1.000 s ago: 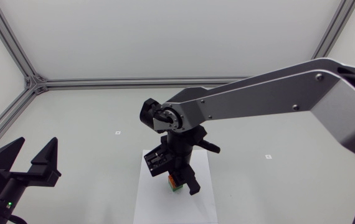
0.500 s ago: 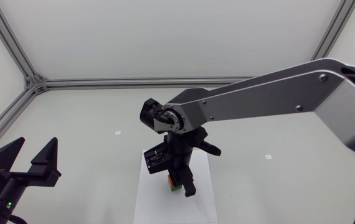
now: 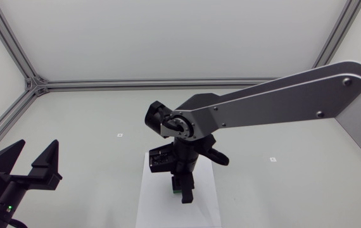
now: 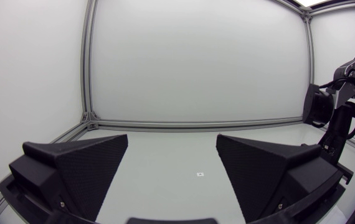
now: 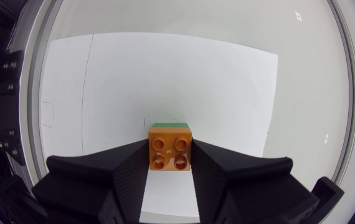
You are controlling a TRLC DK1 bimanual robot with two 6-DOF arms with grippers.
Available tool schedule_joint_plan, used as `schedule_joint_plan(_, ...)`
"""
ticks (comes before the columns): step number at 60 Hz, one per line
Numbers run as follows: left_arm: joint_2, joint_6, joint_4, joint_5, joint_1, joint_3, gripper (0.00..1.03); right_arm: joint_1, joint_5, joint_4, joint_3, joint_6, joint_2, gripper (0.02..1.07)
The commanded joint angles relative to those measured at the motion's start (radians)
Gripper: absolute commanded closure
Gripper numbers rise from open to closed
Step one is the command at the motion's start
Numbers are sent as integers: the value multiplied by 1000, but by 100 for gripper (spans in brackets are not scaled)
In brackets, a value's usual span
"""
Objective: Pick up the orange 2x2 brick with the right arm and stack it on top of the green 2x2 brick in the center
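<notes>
The right gripper (image 5: pixel 170 164) is clasping the orange 2x2 brick (image 5: pixel 170 152), with one broad black finger pressing against each of its opposite sides. In the right wrist view the brick is showing its glossy orange top face with four round studs in a square. It is sitting squarely on the green 2x2 brick (image 5: pixel 170 125), of which only a thin green edge is showing on the far side of the orange one. The stack is standing on a white sheet (image 5: pixel 215 81) lying at the middle of the table (image 3: pixel 92 126). In the head view the right arm is reaching over this sheet, and its gripper is hiding nearly all of both bricks. The left gripper (image 4: pixel 172 155) is resting well apart, its fingers spread wide around nothing.
</notes>
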Motion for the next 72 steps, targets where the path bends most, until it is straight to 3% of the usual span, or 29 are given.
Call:
schedule_joint_plan(1,-6,6,-11,3,1,-41,4,27,11,-2,-87,45,80,101)
schedule_joint_plan(72,-6,6,-11,3,1,-41,4,33,14,-41,-44,111,-21,101)
